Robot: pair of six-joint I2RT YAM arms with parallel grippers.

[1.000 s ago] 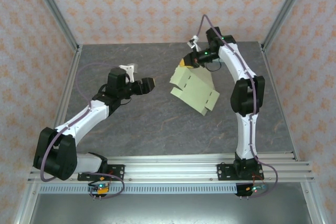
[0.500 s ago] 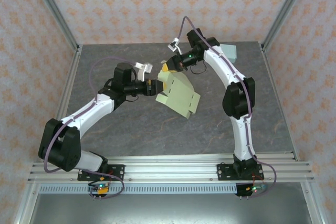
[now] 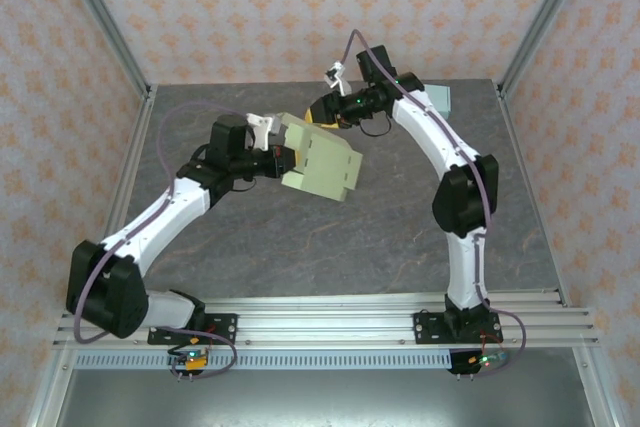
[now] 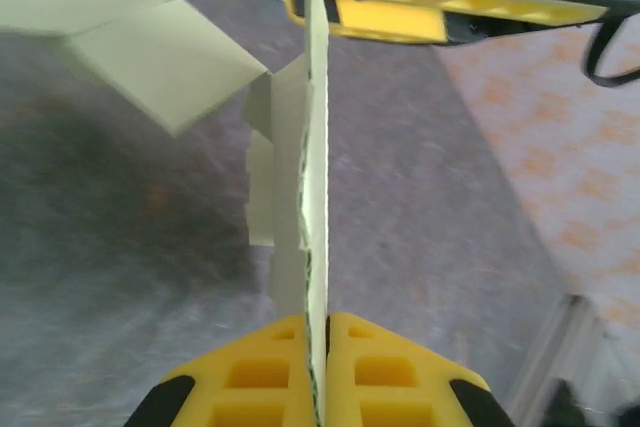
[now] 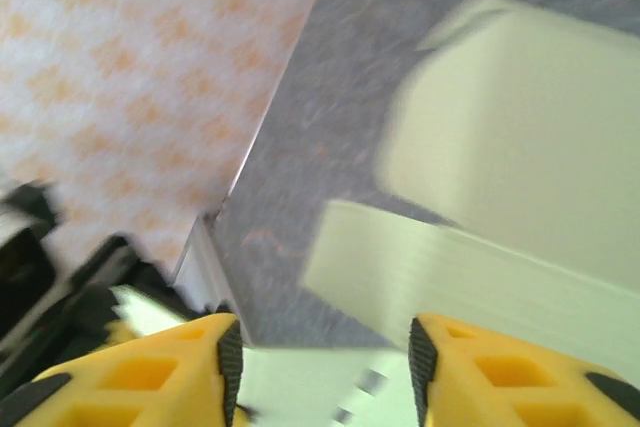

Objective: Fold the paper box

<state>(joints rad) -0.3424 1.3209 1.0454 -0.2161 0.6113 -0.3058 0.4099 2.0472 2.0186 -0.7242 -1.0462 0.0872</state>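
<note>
Left gripper (image 4: 316, 367) pinched tight on paper box (image 3: 322, 159) edge. Right gripper (image 5: 315, 357) jaws apart, holding nothing. One thin pinch: box could sag or tear.

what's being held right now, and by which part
The left pincer pinches the pale green paper box by the edge of a flat panel on its left side. The right pincer stands open at its far edge, holding nothing.
</note>
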